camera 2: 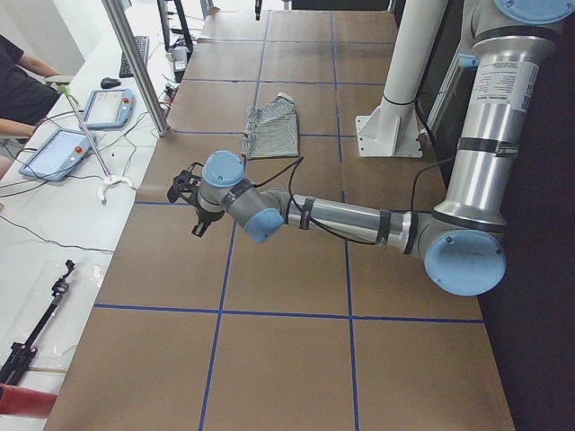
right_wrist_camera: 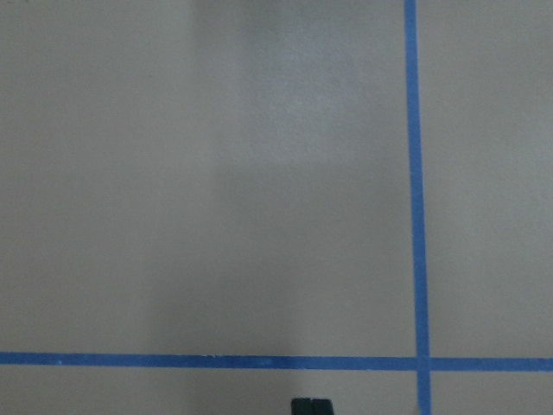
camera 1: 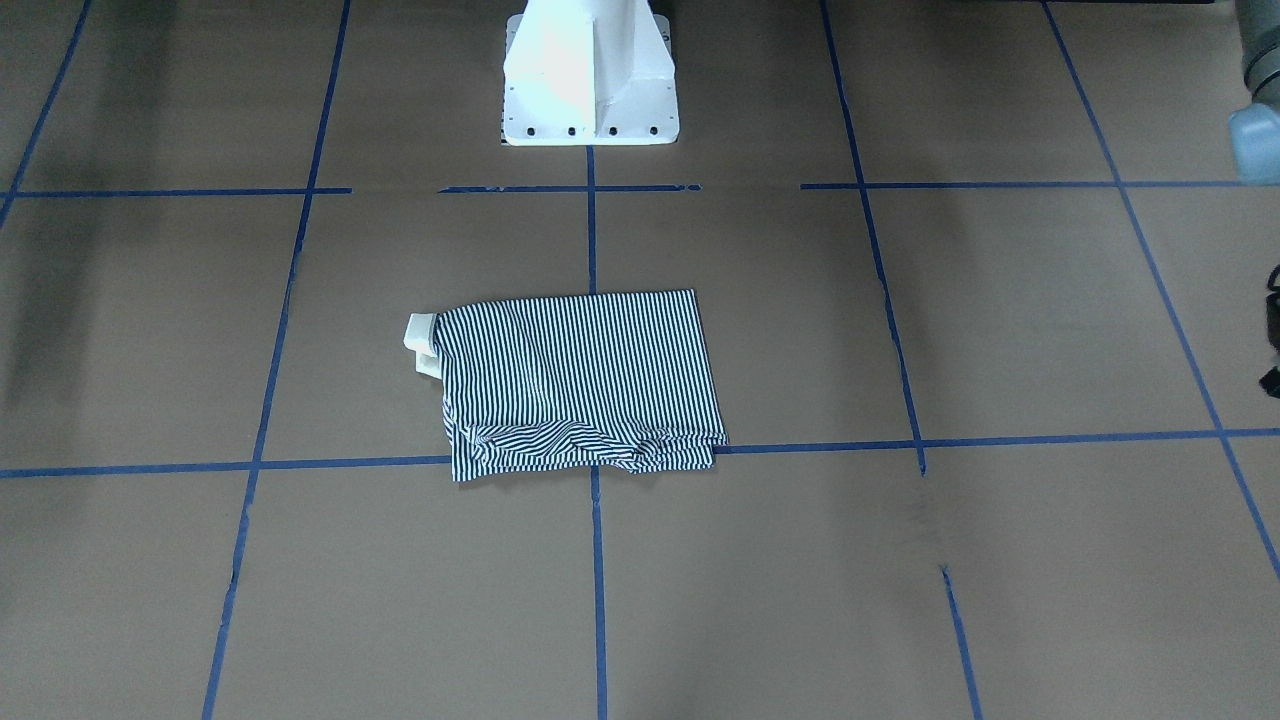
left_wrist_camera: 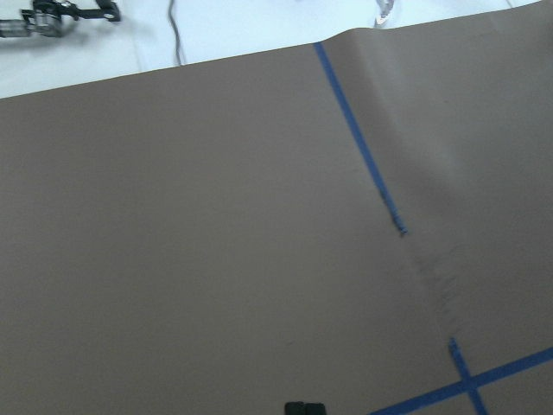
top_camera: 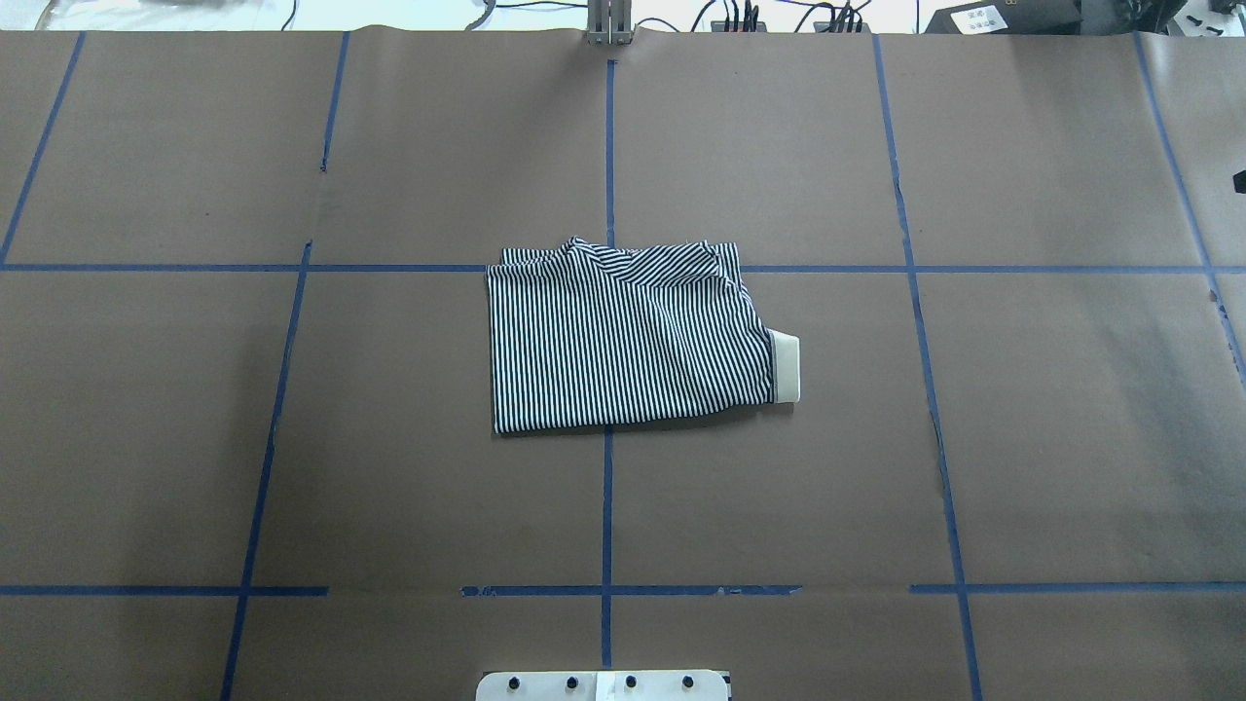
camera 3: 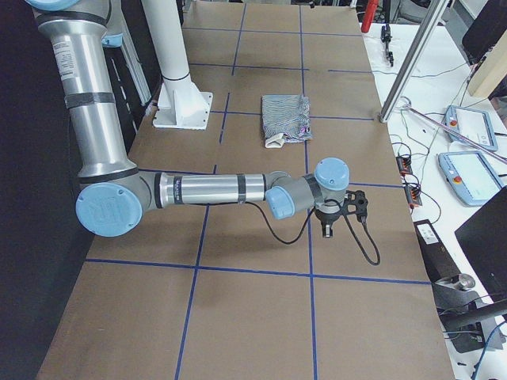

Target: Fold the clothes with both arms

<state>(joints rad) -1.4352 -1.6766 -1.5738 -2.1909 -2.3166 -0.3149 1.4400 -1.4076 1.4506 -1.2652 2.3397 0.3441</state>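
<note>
The striped polo shirt (camera 1: 580, 375) lies folded into a rough rectangle at the middle of the table, also in the overhead view (top_camera: 628, 336). Its cream collar (top_camera: 785, 365) sticks out on the robot's right side. Both arms are stretched out low over the table ends, far from the shirt. The left gripper (camera 2: 182, 193) hangs over bare brown paper near the operators' edge. Its fingertips (left_wrist_camera: 304, 407) show together as one dark block. The right gripper (camera 3: 342, 215) is likewise over bare paper, its fingertips (right_wrist_camera: 311, 406) together. Neither holds anything.
The white pedestal (camera 1: 590, 90) stands at the robot's edge behind the shirt. Blue tape lines (top_camera: 608, 487) grid the brown table cover. Teach pendants (camera 2: 54, 153), cables and a metal post (camera 2: 135, 63) sit along the operators' side, where a person (camera 2: 18, 85) is seated.
</note>
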